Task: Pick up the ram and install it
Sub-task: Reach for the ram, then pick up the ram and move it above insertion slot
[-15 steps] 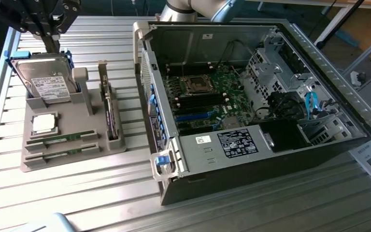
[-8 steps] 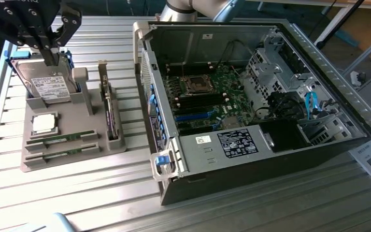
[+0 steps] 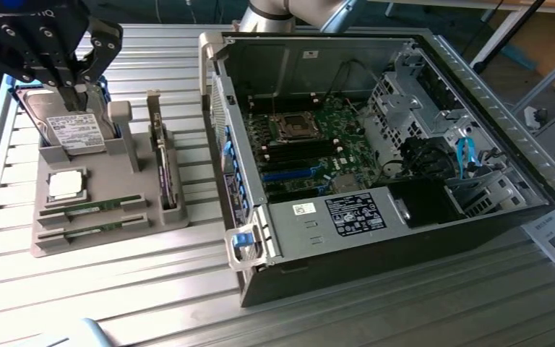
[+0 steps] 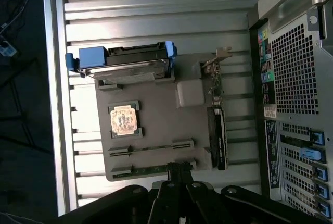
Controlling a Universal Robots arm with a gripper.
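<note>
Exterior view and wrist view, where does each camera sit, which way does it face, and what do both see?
Exterior view: off the arm, up high, looking down at a slant on the grey tray and open computer case; the shut claw hangs high over the tray, arm behind the case.
Wrist view: on the wrist, looking about straight down on the tray; the claw's dark fingers show against it.
Shared: tray, hard drive, processor chip, ram sticks, case, claw.

Open air above the ram sticks (image 3: pixel 92 208) at the holder's (image 3: pixel 113 237) low end, tall hard drive (image 3: pixel 73 131) and upright expansion card (image 3: pixel 167 173) walling two sides — bare bench (image 3: pixel 113 296) strip beside the open-topped computer case (image 3: pixel 287 61), cables (image 3: pixel 465 155) crowding its end at the exterior view's right
</note>
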